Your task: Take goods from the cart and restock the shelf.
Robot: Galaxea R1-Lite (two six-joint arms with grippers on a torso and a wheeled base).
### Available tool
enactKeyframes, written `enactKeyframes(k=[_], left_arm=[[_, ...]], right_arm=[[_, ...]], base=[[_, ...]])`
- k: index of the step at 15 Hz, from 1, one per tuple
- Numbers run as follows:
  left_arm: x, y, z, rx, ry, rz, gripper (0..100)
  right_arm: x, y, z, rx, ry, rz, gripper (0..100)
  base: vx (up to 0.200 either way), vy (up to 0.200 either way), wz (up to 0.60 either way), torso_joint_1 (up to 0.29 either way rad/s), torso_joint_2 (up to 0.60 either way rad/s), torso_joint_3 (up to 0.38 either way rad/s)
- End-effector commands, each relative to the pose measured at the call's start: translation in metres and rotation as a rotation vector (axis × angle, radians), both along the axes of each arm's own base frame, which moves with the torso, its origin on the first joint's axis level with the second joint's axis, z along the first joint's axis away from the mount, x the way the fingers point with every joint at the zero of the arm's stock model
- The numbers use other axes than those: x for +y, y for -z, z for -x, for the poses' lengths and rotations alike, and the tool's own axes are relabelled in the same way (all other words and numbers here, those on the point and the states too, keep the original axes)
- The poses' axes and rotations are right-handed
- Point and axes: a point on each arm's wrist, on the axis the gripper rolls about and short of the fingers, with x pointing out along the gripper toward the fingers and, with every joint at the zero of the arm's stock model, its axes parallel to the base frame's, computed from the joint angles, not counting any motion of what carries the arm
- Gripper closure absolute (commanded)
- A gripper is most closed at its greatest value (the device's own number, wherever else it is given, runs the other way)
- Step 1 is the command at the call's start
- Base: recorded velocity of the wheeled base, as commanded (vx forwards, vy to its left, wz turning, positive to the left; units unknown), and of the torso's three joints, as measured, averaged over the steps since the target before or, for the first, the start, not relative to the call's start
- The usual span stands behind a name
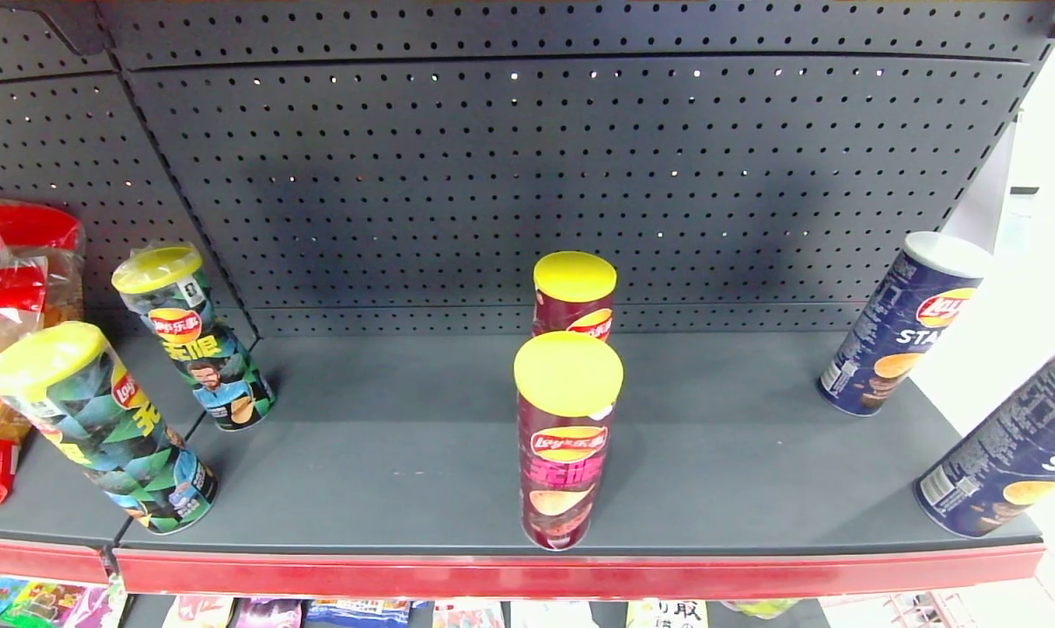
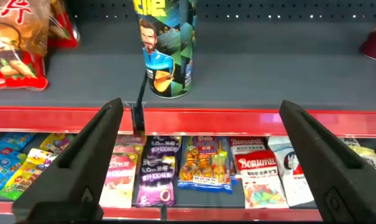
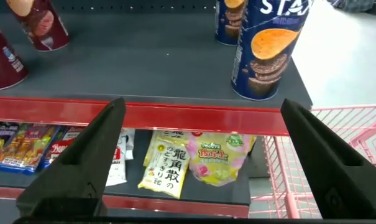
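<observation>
- left claw (image 2: pixel 200 106): released, fingers (image 2: pixel 69 168) spread wide, level with the red front strip (image 2: pixel 237 118) of the shelf (image 1: pixel 388 453)
- right claw (image 3: pixel 203 102): also released, fingers (image 3: pixel 76 168) wide apart, facing the same strip further toward the shelf's right end
- front green can (image 2: pixel 168 50): upright on the shelf, straight ahead of the left claw, just past the strip
- rear green can (image 1: pixel 192 336): stands further back from the claw, near the pegboard (image 1: pixel 527 174)
- snack bags (image 2: pixel 17 43): same shelf level, ahead of the left claw and off to one side of the green can
- front blue can (image 3: pixel 268 50): upright ahead of the right claw, close to the shelf's front edge and right end
- rear blue can (image 3: pixel 231 22): just behind the front one
- two maroon cans (image 3: pixel 1 56) (image 3: pixel 41 25): ahead of the right claw toward the middle of the shelf, one behind the other (yellow lids, both upright in the head view), well apart from the blue pair
- flat packets (image 2: pixel 203 165): lie in a row on the lower shelf, below both claws
- cart (image 3: pixel 337 155): pink wire, low down beside the right claw, past the shelf's right end (contents cannot be made out)
</observation>
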Motion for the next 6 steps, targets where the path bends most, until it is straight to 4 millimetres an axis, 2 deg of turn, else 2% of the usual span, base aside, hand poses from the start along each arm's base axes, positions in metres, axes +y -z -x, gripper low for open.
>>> enactKeyframes(k=[1, 6], left_arm=[[0.0, 0.0, 0.0, 0.0, 0.0, 0.0, 0], [0.0, 0.0, 0.0, 0.0, 0.0, 0.0, 0]], right_arm=[[-0.0001, 0.0007, 0.0001, 0.0, 0.008, 0.0, 0], [-0.0006, 0.0005, 0.0001, -0.002, 0.027, 0.005, 0]], base=[[0.0, 0.0, 0.0, 0.0, 0.0, 0.0], [0.0, 0.0, 0.0, 0.0, 0.0, 0.0]])
